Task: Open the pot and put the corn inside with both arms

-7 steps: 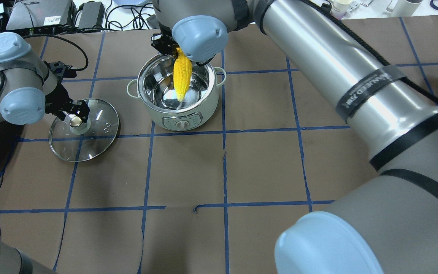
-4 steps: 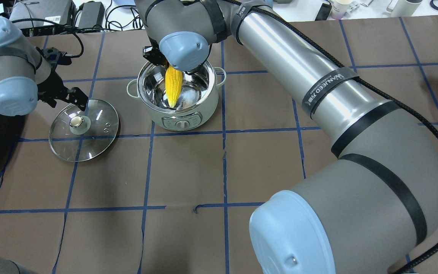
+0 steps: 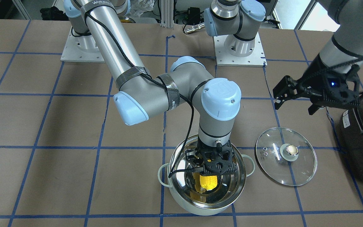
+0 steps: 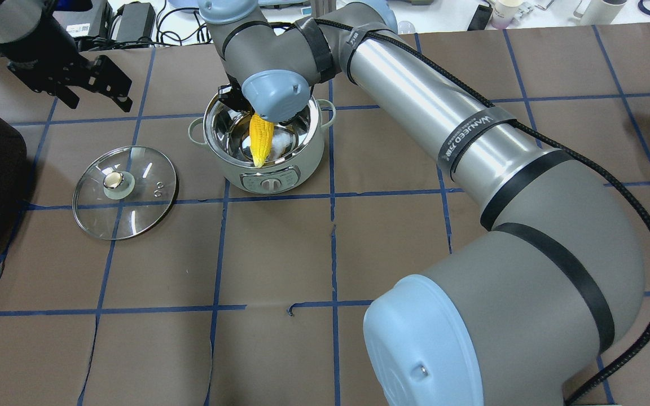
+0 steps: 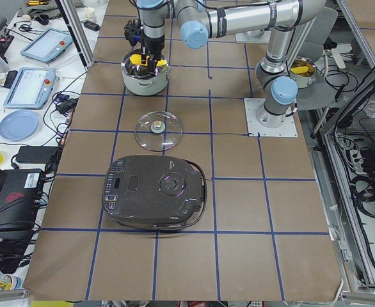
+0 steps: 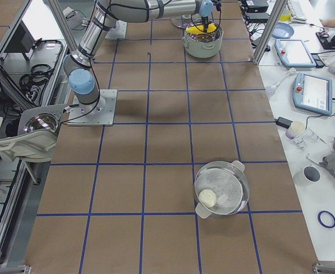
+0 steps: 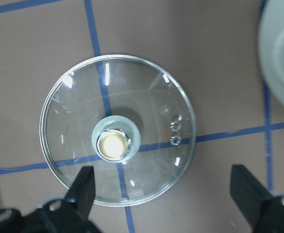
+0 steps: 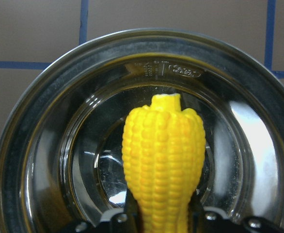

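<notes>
Corn (image 8: 164, 155) hangs inside the open pot (image 4: 302, 163), clamped in the right gripper (image 3: 210, 175) and low over the steel bottom, so letting go should drop it only a short way. Lid (image 4: 139, 208) lies flat on the table beside the pot, leaving the mouth free. Left gripper (image 4: 96, 98) hovers above it, jaws spread and empty, away from the right arm.

The pot (image 8: 258, 160) is pale green outside and mirror-polished steel inside, its lid (image 4: 133, 204) clear glass, the corn (image 8: 164, 150) glossy, probably plastic.
</notes>
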Available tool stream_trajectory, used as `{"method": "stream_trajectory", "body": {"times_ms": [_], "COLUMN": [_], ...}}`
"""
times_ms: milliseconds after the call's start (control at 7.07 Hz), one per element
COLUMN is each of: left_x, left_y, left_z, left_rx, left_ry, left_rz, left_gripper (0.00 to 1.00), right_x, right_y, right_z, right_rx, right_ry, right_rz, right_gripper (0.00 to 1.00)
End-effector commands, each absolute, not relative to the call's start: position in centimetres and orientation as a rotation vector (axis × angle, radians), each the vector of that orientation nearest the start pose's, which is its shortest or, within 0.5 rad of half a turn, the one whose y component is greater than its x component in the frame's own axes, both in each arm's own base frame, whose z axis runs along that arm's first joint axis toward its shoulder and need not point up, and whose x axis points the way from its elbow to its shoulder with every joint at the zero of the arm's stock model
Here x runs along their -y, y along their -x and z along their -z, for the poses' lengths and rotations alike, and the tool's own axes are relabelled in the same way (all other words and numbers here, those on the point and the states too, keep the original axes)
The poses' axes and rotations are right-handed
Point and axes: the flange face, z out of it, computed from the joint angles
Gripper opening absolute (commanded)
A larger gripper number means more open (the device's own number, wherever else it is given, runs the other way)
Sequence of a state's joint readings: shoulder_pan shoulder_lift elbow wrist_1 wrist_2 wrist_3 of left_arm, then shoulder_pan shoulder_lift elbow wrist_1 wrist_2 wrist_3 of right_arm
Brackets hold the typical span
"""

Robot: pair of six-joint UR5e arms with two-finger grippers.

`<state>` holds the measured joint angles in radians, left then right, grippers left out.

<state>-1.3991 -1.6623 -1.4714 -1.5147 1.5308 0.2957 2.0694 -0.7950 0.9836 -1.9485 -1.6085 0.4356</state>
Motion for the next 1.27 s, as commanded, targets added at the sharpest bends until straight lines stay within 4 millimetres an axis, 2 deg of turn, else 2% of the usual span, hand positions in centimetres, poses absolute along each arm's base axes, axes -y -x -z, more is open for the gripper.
{"method": "stream_trajectory", "body": {"times_ms": [0, 141, 283, 424, 707, 848, 990, 1131], "left_x": [52.8, 52.1, 51.8, 51.8, 52.6, 52.8, 52.7, 52.4], "left_y": [8.8, 9.0, 9.1, 9.1, 8.9, 9.7, 10.1, 11.2], "left_z": [-51.1, -51.1, -51.2, -51.4, -51.1, -50.7, -50.8, -50.7], "left_rx": [-3.051, -3.049, -3.055, -3.054, -3.047, -3.123, -3.128, -3.13], "left_ry": [-0.18, -0.173, -0.135, -0.132, -0.077, 0.09, 0.148, 0.116], "left_rz": [0.045, 0.049, 0.071, 0.082, 0.2, 0.225, 0.229, 0.221], "left_gripper": [1.0, 1.0, 1.0, 1.0, 1.0, 1.0, 1.0, 1.0], "right_x": [64.0, 63.9, 63.8, 63.3, 63.6, 64.8, 66.0, 65.9], "right_y": [-49.6, -49.6, -49.5, -49.1, -47.6, -44.3, -38.9, -33.6], "right_z": [-30.5, -30.9, -31.8, -34.0, -36.1, -37.9, -39.8, -41.5], "right_rx": [-3.073, -3.062, -3.056, -3.045, -3.039, -3.052, -3.086, -3.119], "right_ry": [0.091, 0.093, 0.095, 0.098, 0.13, 0.188, 0.19, 0.191], "right_rz": [0.289, 0.311, 0.325, 0.358, 0.392, 0.403, 0.345, 0.28], "right_gripper": [0.81, 0.97, 1.0, 1.0, 1.0, 1.0, 1.0, 1.0]}}
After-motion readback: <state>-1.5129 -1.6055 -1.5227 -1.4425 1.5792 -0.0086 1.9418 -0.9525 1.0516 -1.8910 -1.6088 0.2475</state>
